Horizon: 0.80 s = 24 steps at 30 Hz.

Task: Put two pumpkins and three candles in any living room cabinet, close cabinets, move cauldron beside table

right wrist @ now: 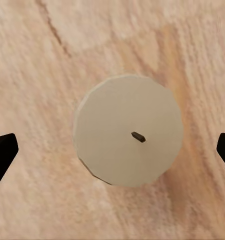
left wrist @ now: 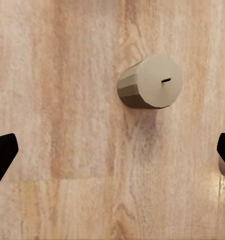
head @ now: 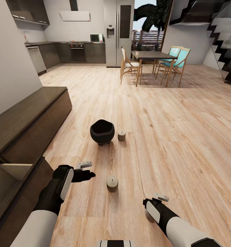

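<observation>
The black cauldron (head: 102, 131) stands on the wood floor with one beige candle (head: 121, 135) just to its right. A second candle (head: 112, 183) stands nearer me; the left wrist view has it (left wrist: 150, 82) ahead of my open left gripper (left wrist: 112, 160), off to one side. My left gripper (head: 88, 171) hovers just left of that candle. My right gripper (head: 153, 207) points straight down, open, over a third candle (right wrist: 127, 131) centred between its fingertips. The dark brown cabinet (head: 26, 113) runs along the left wall, its near compartment (head: 5, 178) open with a beige interior. The pumpkins and the low glossy table are out of view.
A dining table (head: 153, 55) with wooden chairs stands far back, beside a steel fridge (head: 119, 32). Grey kitchen units (head: 60, 53) line the far left wall. A staircase (head: 225, 41) rises at the right. Wide wood floor stretches to my right.
</observation>
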### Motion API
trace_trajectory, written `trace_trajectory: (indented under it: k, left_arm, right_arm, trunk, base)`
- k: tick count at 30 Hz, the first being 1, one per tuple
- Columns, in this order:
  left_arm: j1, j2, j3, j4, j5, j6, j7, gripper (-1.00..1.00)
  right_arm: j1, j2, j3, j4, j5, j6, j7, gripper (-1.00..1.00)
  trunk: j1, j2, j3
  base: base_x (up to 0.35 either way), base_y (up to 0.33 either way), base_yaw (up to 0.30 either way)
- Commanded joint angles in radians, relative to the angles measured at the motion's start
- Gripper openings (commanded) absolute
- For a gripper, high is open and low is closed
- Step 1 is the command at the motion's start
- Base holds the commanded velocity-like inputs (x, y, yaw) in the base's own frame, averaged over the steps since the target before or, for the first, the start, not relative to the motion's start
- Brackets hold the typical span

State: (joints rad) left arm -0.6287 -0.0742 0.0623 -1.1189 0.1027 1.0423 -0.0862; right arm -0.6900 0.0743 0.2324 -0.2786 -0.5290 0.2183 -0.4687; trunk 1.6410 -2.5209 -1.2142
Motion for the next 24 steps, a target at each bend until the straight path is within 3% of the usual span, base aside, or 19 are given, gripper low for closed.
trace_trajectory:
  k: [1, 15, 24]
  left_arm:
    - [-0.001, -0.001, 0.003, -0.005, 0.003, 0.005, -0.001, 1.0]
    - [-0.001, -0.001, 0.002, -0.022, 0.003, 0.005, -0.001, 1.0]
    - [0.0, -0.001, 0.002, -0.022, 0.003, 0.005, -0.001, 1.0]
  right_arm:
    - [0.0, -0.001, 0.008, -0.002, -0.005, 0.007, -0.007, 1.0]
    - [0.0, -0.001, 0.008, -0.002, -0.005, 0.007, -0.007, 1.0]
    - [0.0, -0.001, 0.008, -0.002, -0.004, 0.007, -0.007, 1.0]
  trunk:
    - [0.0, 0.0, -0.001]
    - [0.0, 0.0, -0.001]
    - [0.0, 0.0, -0.001]
  base:
    - [0.059, 0.0, 0.0]
    - [0.085, -0.002, 0.0]
    - [0.043, -0.109, 0.0]
